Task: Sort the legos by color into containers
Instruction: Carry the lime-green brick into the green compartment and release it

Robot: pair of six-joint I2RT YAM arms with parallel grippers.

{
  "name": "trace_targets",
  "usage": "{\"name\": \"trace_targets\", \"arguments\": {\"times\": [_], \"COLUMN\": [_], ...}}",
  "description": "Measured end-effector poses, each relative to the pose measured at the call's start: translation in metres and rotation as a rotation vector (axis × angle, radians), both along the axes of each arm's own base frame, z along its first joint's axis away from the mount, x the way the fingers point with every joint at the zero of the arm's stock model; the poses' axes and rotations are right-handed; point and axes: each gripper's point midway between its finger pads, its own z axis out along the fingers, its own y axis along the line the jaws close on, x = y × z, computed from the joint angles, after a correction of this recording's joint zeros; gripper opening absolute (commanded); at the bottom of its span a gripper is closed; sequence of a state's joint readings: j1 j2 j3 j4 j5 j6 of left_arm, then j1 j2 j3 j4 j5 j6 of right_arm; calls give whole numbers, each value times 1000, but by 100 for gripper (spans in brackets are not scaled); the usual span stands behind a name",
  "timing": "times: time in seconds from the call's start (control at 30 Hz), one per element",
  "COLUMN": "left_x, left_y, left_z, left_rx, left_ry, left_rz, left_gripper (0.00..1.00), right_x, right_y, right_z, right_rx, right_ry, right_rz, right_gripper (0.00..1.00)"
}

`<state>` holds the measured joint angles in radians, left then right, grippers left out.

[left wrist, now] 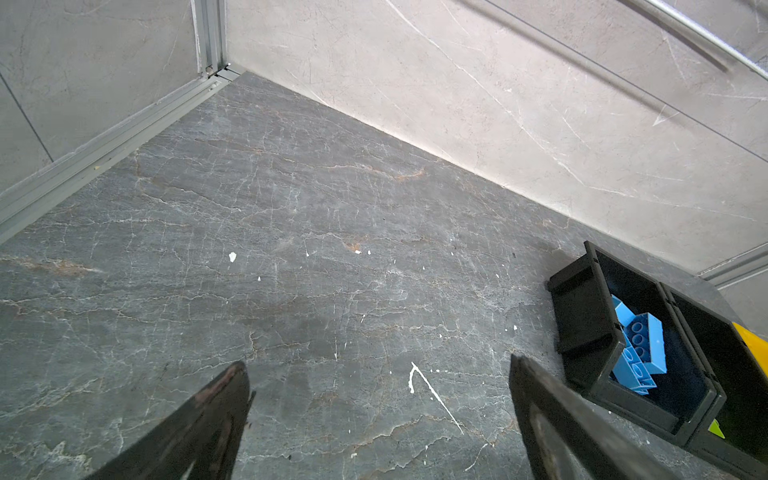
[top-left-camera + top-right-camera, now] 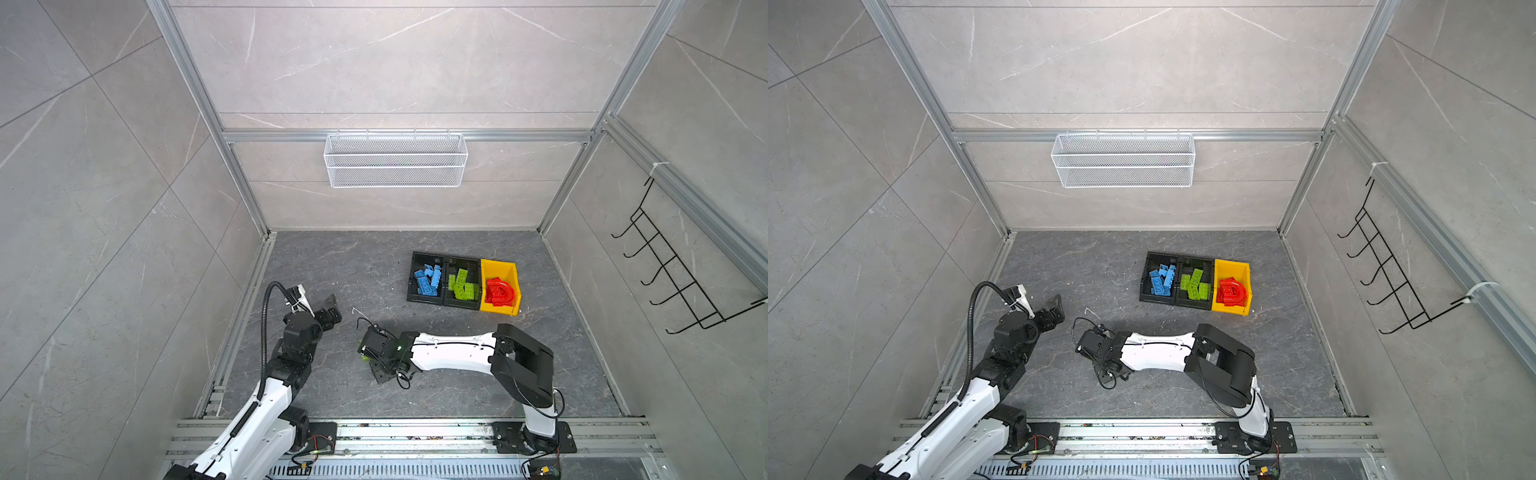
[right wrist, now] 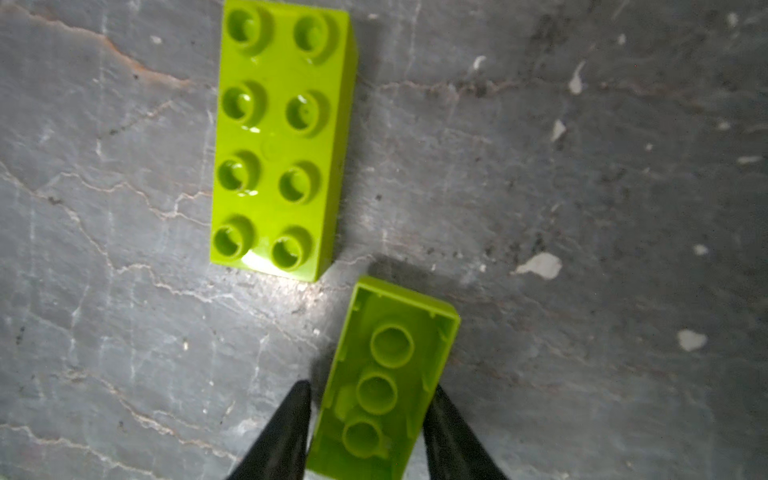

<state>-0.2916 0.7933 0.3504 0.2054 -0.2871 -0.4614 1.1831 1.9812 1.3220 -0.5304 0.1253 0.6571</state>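
My right gripper (image 3: 371,385) is low over the floor, its two black fingers pressed against the long sides of an upside-down lime green lego (image 3: 390,374). A second green lego (image 3: 282,137) lies studs up just beyond it. In a top view only a sliver of green (image 2: 364,356) shows under the right wrist. My left gripper (image 1: 379,361) hangs open and empty over bare floor at the left (image 2: 330,311). At the back right stand three bins in a row: a black bin (image 2: 413,274) with blue legos (image 2: 429,280), a black bin (image 2: 463,261) with green legos (image 2: 460,284), and a yellow bin (image 2: 498,266) with red legos (image 2: 500,291).
A white wire basket (image 2: 395,160) hangs on the back wall and a black hook rack (image 2: 673,266) on the right wall. Aluminium rails run along the floor's left edge and front (image 2: 415,432). A loose black cable (image 2: 401,380) trails by the right wrist.
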Motion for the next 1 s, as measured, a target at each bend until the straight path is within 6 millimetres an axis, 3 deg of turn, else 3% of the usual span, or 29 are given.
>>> {"name": "trace_targets", "arguments": {"times": [0.17, 0.3, 0.47, 0.6, 0.67, 0.8, 0.9, 1.0], "left_x": [0, 1, 1, 2, 2, 1, 2, 2], "left_y": [0, 0, -1, -2, -4, -6, -7, -7], "left_z": [0, -3, -7, -9, -10, -10, -10, -12], "left_rx": [0, 3, 6, 5, 3, -1, -2, -1], "left_ry": [1, 10, 23, 29, 32, 33, 34, 41], "left_rz": [0, 0, -3, -10, -18, -29, -34, -35], "left_gripper": [99, 99, 99, 99, 99, 99, 99, 99], "right_x": [6, 22, 77, 132, 154, 191, 214, 232], "right_y": [-12, -40, -91, -147, -175, -223, -243, -249], "right_z": [3, 26, 82, 116, 118, 103, 88, 77], "right_rx": [3, 48, 176, 234, 237, 234, 263, 282], "right_ry": [-20, -41, -122, -208, -224, -200, -160, -132], "right_rz": [-8, -43, -157, -277, -330, -429, -479, -498], "right_gripper": [31, 29, 27, 26, 26, 25, 25, 26]}}
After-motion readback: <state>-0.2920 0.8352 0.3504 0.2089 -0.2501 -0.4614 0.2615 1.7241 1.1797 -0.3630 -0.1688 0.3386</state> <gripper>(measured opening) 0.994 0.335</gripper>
